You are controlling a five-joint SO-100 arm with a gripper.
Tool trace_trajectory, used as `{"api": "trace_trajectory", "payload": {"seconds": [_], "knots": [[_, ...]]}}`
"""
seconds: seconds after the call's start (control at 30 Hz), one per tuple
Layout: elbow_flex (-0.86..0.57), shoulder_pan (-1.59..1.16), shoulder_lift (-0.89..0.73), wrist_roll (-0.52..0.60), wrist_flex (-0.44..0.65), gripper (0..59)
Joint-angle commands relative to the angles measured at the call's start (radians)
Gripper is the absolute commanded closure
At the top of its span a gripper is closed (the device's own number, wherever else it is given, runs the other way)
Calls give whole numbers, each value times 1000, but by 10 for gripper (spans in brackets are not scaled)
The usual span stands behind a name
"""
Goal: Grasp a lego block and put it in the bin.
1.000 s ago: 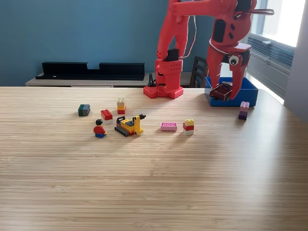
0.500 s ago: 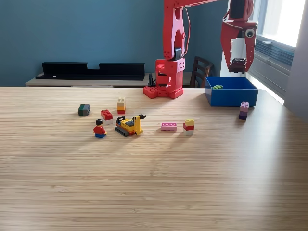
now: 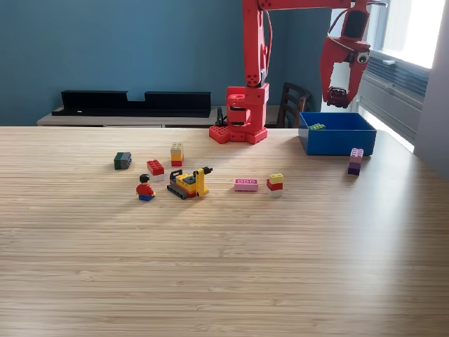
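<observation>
bin [image 3: 338, 138] directly below raised end effector [image 3: 337, 96] (apart)

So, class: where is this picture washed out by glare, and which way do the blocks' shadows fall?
Exterior view: the window at upper right is blown out white behind the gripper; soft shadows trail leftward from the pink block and yellow vehicle; the tabletop stays sharp.

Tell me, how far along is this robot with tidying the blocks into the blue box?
Barely started, it seems. One green block already lies inside the bin. The gripper hangs above the bin; whether it holds anything I cannot tell. Left on the table: the purple block beside the bin, the pink block, the red-and-yellow stack, the red block and others.
</observation>
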Motion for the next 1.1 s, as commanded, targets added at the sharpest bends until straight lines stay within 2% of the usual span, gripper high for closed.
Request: {"api": "trace_trajectory", "payload": {"seconds": [0.03,0.13,0.33,0.53,0.83,0.97,1.1], "knots": [[-15,-61,97,-9,-28,586],[-12,-75,97,-20,-28,569],[25,-81,97,-48,-38,435],[63,-78,97,-55,-71,417],[67,-78,97,-63,-72,350],[52,-66,97,-60,-72,403],[25,-25,97,-48,-71,530]]}}
